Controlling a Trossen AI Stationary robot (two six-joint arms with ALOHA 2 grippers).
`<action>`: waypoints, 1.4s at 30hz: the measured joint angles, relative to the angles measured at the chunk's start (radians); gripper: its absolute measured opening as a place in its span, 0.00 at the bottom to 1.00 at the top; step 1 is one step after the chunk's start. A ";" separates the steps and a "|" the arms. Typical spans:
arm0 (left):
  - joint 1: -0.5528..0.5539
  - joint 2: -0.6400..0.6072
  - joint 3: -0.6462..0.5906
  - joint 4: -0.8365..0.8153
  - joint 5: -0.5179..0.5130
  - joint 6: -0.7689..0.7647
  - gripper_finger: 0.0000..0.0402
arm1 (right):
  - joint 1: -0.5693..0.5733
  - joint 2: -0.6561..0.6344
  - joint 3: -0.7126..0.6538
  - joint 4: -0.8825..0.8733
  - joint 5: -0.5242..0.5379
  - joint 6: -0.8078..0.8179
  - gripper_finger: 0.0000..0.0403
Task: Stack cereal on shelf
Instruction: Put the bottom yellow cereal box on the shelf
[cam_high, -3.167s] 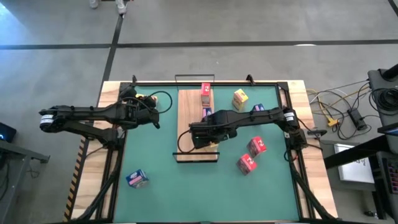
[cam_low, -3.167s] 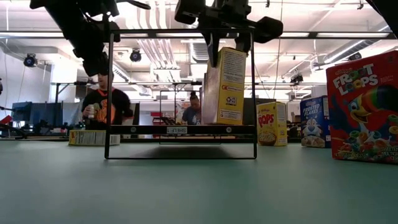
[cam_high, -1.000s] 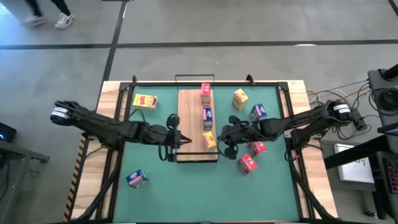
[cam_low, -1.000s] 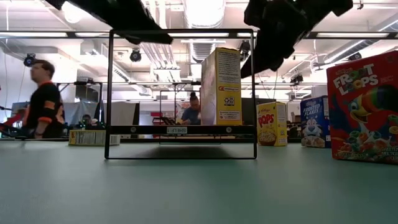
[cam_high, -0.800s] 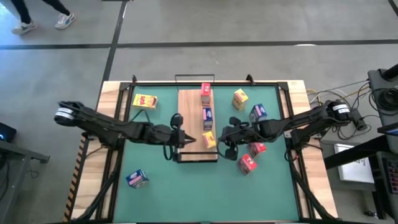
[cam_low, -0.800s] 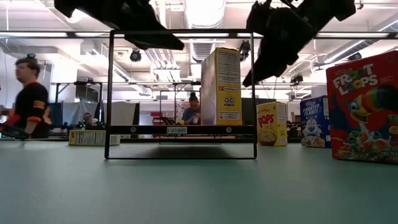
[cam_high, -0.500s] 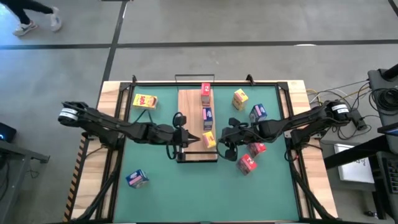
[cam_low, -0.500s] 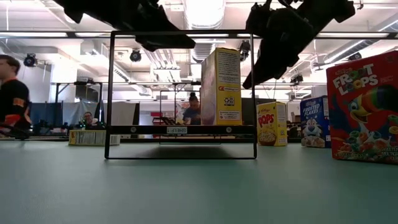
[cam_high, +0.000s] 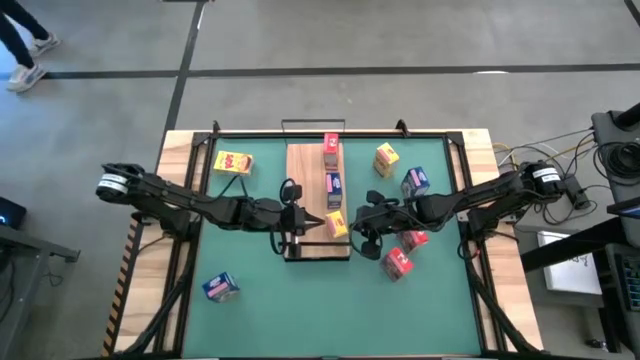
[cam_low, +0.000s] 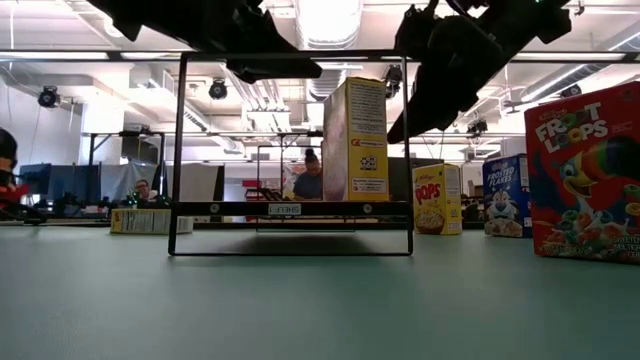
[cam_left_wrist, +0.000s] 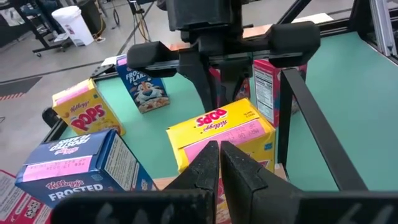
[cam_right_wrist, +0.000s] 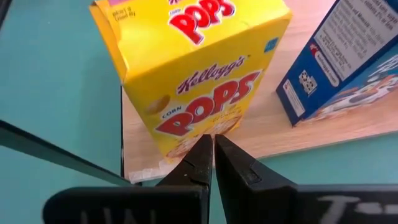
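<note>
The shelf (cam_high: 303, 180) is a light-wood board on the green mat, with a red, a blue (cam_high: 333, 188) and a yellow cereal box (cam_high: 337, 224) standing in a row on it. My left gripper (cam_high: 316, 222) is shut and points at the yellow box's left side (cam_left_wrist: 217, 127). My right gripper (cam_high: 354, 222) is shut and points at its right side (cam_right_wrist: 193, 68). In the low view the box (cam_low: 356, 140) stands upright between the two dark arms. My left gripper has its shut fingertips (cam_left_wrist: 208, 152) right at the yellow box's side face (cam_left_wrist: 205, 134), coming nearly level from the table's left; I cannot tell whether they touch. My right gripper has its shut fingertips (cam_right_wrist: 202, 149) at the lower part of the box's printed face (cam_right_wrist: 208, 121), slanting down from the table's right; I cannot tell whether they touch.
Loose boxes lie on the mat: a yellow one (cam_high: 233, 161) at the far left, a blue one (cam_high: 220, 288) at the near left, a yellow (cam_high: 386, 157) and a blue (cam_high: 414, 181) at the far right, two red (cam_high: 413, 237) under the right arm. Black wire frame (cam_low: 290, 209) rims the shelf's near end.
My left gripper has gone toward the table's right, closer to the yellow box, and has sunk a little, staying shut. The yellow box stands where it did. A person beyond the table has walked off to the left.
</note>
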 joint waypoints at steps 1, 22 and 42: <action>0.003 0.000 -0.001 0.000 0.001 -0.001 0.00 | 0.000 0.000 -0.005 0.012 0.000 0.000 0.02; 0.015 -0.007 0.010 -0.035 0.016 -0.003 0.00 | 0.000 0.000 -0.027 0.040 0.001 0.001 0.02; 0.114 -0.237 0.036 -0.444 0.114 0.482 0.00 | 0.000 -0.001 -0.027 0.036 0.001 -0.010 0.02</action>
